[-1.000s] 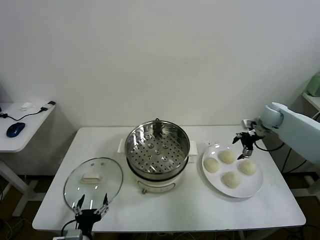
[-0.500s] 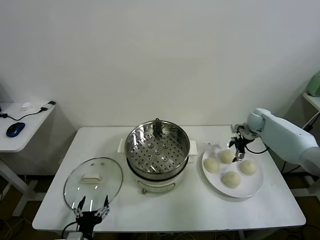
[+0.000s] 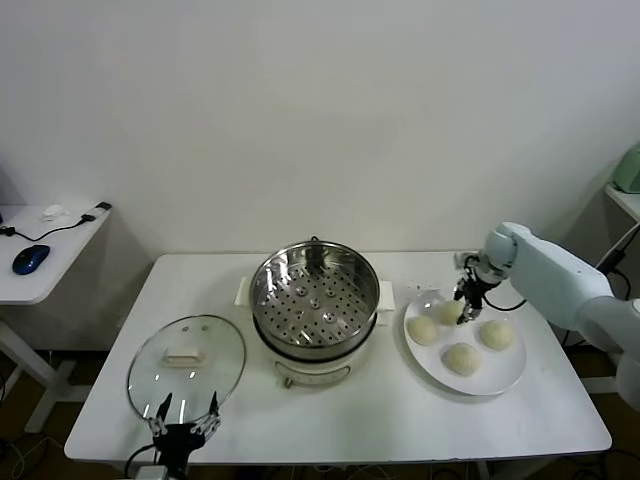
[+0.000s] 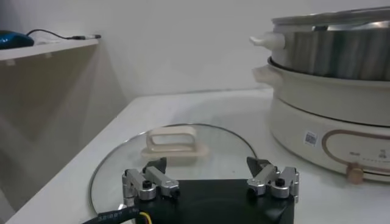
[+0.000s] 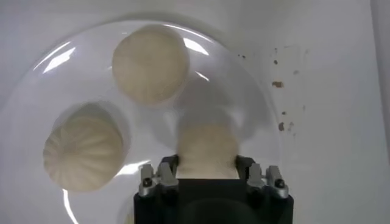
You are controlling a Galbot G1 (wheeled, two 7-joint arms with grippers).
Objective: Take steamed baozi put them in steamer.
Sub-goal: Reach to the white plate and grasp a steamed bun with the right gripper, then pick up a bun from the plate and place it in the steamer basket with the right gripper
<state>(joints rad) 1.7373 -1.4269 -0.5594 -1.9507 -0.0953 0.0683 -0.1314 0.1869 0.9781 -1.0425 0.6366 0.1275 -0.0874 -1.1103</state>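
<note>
- Since the earlier head frames, the right pincer (image 3: pixel 467 297) has been brought from above the far right of the plate (image 3: pixel 505 378) inward and down onto the rear bun (image 3: pixel 451 311), and its fingers have been drawn in against that bun's sides.
- The right pincer (image 5: pixel 207 178) is seen clenched on the rear bun (image 5: pixel 207 152), which is judged still to rest on the plate.
- Three other buns are left on the plate, beside the steamer (image 3: pixel 314 290), whose perforated tray is bare; no baozi has been placed yet.
- The left pincer (image 3: pixel 183 418) is held released and idle at the near bench (image 3: pixel 400 420) edge, just in front of the glass lid (image 3: pixel 186 360).
- A risk is judged: soft dough could be squashed or slipped from if the squeeze is too hard or off-centre, and the neighbouring bun (image 5: pixel 150 64) could be nudged on lifting.
- Only the right wrist view shows the fingers pressing the bun's flanks; from the head view the contact is hidden by the pincer.
- Only the left wrist view shows the lid handle (image 4: pixel 172 140) and steamer base (image 4: pixel 329 131) up close.
</note>
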